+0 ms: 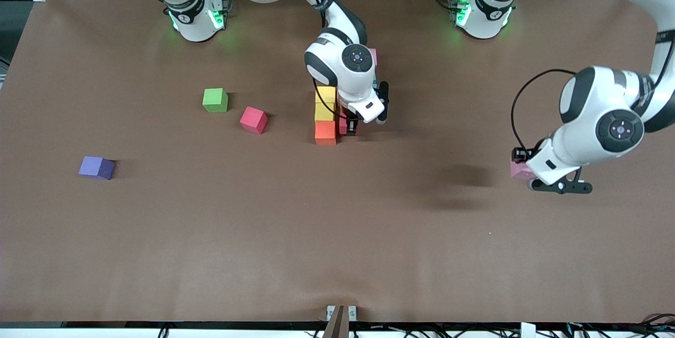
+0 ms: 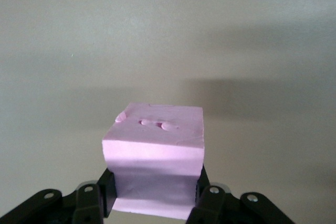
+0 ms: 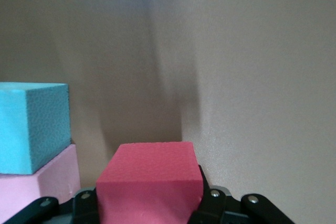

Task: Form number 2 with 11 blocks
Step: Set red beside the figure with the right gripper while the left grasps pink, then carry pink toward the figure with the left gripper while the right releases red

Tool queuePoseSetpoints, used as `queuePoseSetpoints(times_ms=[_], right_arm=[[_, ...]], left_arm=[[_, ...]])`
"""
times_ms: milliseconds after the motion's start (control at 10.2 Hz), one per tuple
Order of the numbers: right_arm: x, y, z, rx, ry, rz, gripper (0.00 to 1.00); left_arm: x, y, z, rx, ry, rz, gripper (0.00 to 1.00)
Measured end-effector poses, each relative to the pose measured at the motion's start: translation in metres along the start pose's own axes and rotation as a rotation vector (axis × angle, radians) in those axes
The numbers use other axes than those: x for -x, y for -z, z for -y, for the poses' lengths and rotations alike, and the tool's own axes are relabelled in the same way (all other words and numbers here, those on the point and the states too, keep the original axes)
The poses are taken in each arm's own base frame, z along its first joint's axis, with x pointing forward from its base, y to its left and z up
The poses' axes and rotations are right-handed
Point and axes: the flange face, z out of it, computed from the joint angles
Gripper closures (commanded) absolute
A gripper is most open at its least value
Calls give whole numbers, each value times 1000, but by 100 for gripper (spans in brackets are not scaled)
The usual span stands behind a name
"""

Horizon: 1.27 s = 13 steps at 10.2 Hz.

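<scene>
A column of blocks lies mid-table: yellow (image 1: 326, 94), yellow-orange (image 1: 325, 112), orange (image 1: 325, 133). My right gripper (image 1: 349, 126) (image 3: 149, 199) is low beside the orange block, shut on a red block (image 3: 149, 182). In the right wrist view a pink block (image 3: 37, 188) and a light blue block (image 3: 31, 127) lie side by side close to the red one. Another pink block (image 1: 373, 55) peeks out from under the right wrist. Toward the left arm's end, my left gripper (image 1: 519, 165) (image 2: 155, 193) is shut on a pink block (image 2: 157, 140). The rest of the figure is hidden.
Toward the right arm's end lie a green cube (image 1: 215, 99), a reddish-pink cube (image 1: 253, 119) and, nearer the front camera, a purple cube (image 1: 97, 167). The brown table (image 1: 337, 232) spreads wide between the column and the front edge.
</scene>
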Motion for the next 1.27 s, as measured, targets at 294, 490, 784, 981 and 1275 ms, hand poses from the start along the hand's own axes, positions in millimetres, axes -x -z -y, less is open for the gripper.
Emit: queuePoseSetpoints(times_ms=[294, 490, 784, 981, 1275], right_arm=[[5, -7, -7, -3, -9, 8, 47], [6, -10, -8, -3, -10, 10, 47], [3, -15, -7, 10, 25, -10, 47], [1, -17, -7, 15, 52, -16, 47], [3, -16, -10, 18, 77, -17, 47]], left_arm=[[15, 25, -5, -5, 68, 11, 63], [15, 26, -7, 13, 87, 15, 63], [21, 29, -29, 43, 160, 36, 62], [28, 30, -56, 47, 252, 51, 62], [38, 19, -77, 41, 328, 81, 62]])
